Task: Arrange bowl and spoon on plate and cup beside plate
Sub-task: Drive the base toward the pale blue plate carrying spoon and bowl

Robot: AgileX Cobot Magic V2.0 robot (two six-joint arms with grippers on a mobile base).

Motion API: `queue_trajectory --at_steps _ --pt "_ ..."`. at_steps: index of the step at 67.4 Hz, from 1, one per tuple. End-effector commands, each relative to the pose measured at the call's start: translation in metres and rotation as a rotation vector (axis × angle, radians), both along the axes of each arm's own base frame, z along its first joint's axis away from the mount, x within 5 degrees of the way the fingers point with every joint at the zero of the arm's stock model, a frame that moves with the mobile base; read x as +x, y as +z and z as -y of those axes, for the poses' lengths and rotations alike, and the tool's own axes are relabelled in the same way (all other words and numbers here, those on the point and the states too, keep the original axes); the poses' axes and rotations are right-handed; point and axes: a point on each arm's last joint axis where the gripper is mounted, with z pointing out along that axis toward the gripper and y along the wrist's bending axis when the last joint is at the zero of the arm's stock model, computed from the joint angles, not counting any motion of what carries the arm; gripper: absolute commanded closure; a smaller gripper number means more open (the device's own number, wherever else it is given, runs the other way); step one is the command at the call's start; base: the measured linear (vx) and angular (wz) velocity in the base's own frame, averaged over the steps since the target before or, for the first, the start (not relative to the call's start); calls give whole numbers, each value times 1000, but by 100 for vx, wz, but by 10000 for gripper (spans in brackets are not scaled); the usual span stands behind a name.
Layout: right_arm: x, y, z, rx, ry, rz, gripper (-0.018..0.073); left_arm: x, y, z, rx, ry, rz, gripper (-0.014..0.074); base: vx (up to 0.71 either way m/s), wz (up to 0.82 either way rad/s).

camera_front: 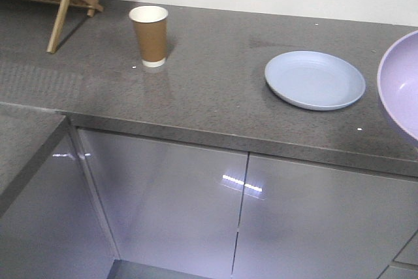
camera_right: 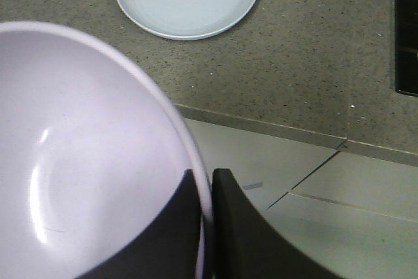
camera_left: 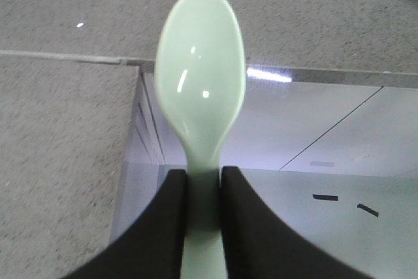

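Left gripper (camera_left: 204, 173): jaws nearly closed, clamped on the handle of the spoon (camera_left: 202, 83). The scoop end sticks forward past the fingertips, hollow face toward the wrist camera. The spoon is in the air over the front edge of the counter (camera_front: 215, 96), with cabinet doors (camera_front: 170, 207) below.

Right gripper (camera_right: 206, 178): jaws drawn narrow on the rim of the bowl (camera_right: 78, 161), one finger inside and one outside. The bowl is off the surface, tilted, at the counter's right end near the front edge, and partly out of the front view.

Plate (camera_front: 315, 80): flat on the counter, right half, near the front edge, just beyond the held bowl.

Cup (camera_front: 149, 35): upright, back-left area, well apart from the plate.
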Motion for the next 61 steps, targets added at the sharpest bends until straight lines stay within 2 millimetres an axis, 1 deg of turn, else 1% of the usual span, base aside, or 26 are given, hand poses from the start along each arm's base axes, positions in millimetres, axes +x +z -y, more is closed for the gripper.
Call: queue_trajectory --at_steps 1,61 --pt "-3 14 0 -10 -1 97 565 -7 13 1 -21 -4 67 603 7 -28" --pt "-3 14 0 -10 -1 97 565 -7 13 1 -21 -4 67 603 9 -26"
